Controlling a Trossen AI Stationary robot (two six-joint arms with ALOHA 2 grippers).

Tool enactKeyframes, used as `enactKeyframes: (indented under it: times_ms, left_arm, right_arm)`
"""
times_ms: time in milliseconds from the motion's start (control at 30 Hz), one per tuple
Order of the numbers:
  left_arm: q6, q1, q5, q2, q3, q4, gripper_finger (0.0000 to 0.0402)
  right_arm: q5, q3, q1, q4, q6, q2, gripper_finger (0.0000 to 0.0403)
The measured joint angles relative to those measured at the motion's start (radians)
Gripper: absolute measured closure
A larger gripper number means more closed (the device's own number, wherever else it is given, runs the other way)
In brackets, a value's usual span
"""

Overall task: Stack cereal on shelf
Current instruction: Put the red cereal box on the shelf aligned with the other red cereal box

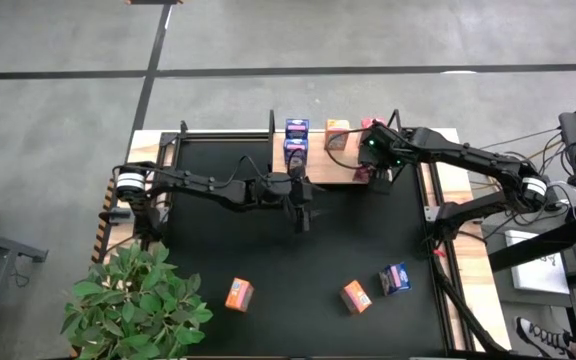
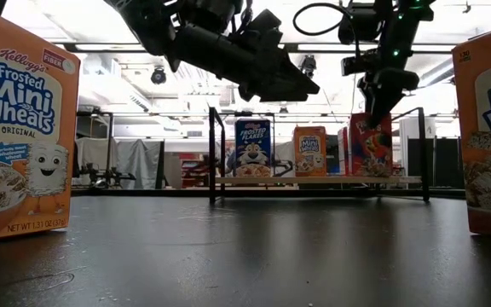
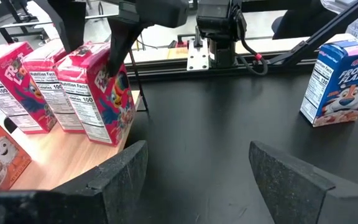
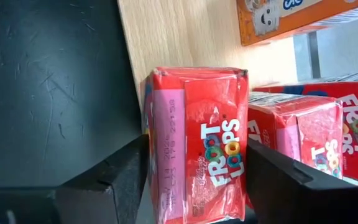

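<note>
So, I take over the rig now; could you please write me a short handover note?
Left gripper: open, empty, above the black mat in front of the shelf.
Right gripper: at the front red box, which stands on the shelf.
Done: six boxes are on the shelf, namely three red, two blue and one orange.
Left: two orange boxes and one blue box are on the mat.

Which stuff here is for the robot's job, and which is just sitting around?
For the job:
cereal boxes
shelf
right gripper, straddling a red box
left gripper, open and empty

Just around:
potted plant
</note>
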Motion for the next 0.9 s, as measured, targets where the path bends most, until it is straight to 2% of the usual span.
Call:
enactKeyframes:
  times_ms: [167, 467, 667, 900]
  left_arm:
    - [0.004, 0.0, 0.0, 0.0, 0.0, -0.006, 0.0137]
    - [0.037, 0.0, 0.0, 0.0, 0.0, -0.066, 0.0137]
    - [0.044, -0.004, 0.0, 0.0, 0.0, -0.088, 0.0137]
    - [0.071, -0.009, 0.0, -0.036, 0.0, -0.142, 0.0137]
  right_arm:
    - [0.012, 0.024, 0.0, -0.022, -0.001, -0.002, 0.0166]
    - [0.007, 0.183, 0.003, -0.105, 0.087, -0.004, 0.0172]
    - [-0.02, 0.242, 0.037, -0.028, 0.175, 0.036, 0.0219]
    - [-0.02, 0.312, 0.049, -0.019, 0.19, 0.187, 0.0293]
